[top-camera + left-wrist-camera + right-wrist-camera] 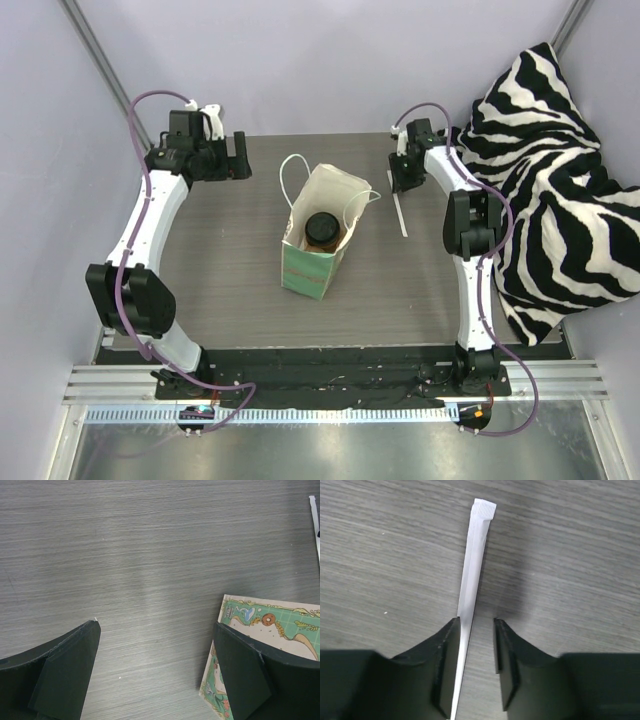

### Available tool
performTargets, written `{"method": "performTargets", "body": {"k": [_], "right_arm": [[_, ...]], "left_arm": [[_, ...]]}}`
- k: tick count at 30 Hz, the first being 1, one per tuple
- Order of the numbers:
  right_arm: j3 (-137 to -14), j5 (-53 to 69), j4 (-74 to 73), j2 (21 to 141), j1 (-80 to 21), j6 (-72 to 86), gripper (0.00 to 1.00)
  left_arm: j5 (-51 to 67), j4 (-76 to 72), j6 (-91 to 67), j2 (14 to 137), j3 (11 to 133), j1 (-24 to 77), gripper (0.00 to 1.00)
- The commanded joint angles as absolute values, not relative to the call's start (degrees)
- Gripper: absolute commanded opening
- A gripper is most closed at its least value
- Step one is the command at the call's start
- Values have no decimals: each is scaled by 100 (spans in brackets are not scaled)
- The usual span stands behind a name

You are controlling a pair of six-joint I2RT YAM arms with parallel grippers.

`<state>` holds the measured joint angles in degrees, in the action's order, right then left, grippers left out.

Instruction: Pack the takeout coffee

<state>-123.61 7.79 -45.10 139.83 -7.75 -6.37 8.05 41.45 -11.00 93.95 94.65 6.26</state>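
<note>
The takeout coffee, a brown cup with a black lid, stands inside the mint-green paper bag at the table's middle. Only its lid and rim show. My left gripper is open and empty at the back left, well clear of the bag. In the left wrist view, the left gripper hovers over bare table with the bag's printed side by its right finger. My right gripper is at the back right, jaws narrowly open astride a white wrapped straw lying on the table, close to its left finger.
A zebra-striped cushion fills the right side beside the right arm. The straw lies right of the bag's white string handles. The dark wood-grain table is bounded by pale lavender-white walls at the back and left.
</note>
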Motion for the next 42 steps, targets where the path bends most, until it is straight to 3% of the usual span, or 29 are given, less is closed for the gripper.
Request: {"method": "performTargets", "body": {"k": [1,3,7,13,19,27,34,42], "right_arm": [[-11955,747,-4009,13913,-852,-606,36],[-11515,721,-3807,13800,-914,-624,31],[-11373,536,-3788,13510,-853,-659,1],[-11750,870,-3779,12464,-449,-510,1],[-12339,1318,-3420,11366,-360,-318,1],[-12086,3003,-1479,9845,-395,1263,1],[-11892,3646,-37,9571,-940,2723,1],[-11137,3929,141,9124,-2126,2831,1]], "left_arm": [[888,4192,-739,9369,9720,589,100],[677,4306,-607,9614,10193,563,100],[896,4526,-703,10045,11169,361,100],[1765,4369,-826,10309,12348,264,100],[2336,3165,-1107,10266,12814,255,100],[3646,1329,-2229,10020,13113,255,100],[4332,-1181,-5144,10134,12860,298,95],[4781,-1538,-5941,10037,12437,869,88]]}}
